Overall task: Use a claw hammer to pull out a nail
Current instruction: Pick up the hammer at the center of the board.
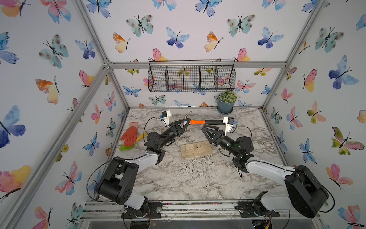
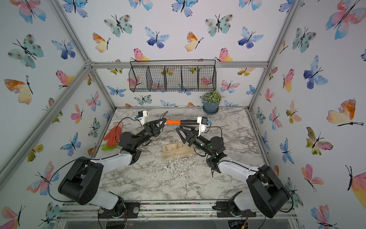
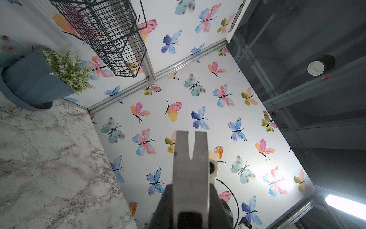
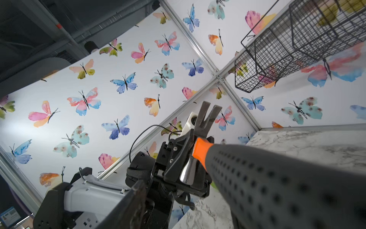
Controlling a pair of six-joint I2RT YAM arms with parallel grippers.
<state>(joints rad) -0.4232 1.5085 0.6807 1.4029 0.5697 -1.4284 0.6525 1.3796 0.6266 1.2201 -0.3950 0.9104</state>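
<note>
1 claw hammer (image 1: 198,122) held level in the air betw. 2 arms, over the back of the table (image 1: 198,178).
L gripper (image 1: 185,124) jaws pinch the steel head, claw toward the back wall; R gripper (image 1: 205,125) jaws are spread at the black handle, one finger (image 4: 130,198) clear of it. On the table: 1 wood block (image 1: 196,149) w/ nails (too small to count) nearer the arm bases than the hammer, 1 orange glove (image 1: 129,135) & 1 green tool (image 1: 128,147) at the left edge, 1 potted plant (image 1: 226,102) at the back. 1 wire basket (image 1: 191,78) on the wall.

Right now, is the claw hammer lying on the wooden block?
No, the left gripper holds the claw hammer by its steel head, well apart from the wooden block.
</note>
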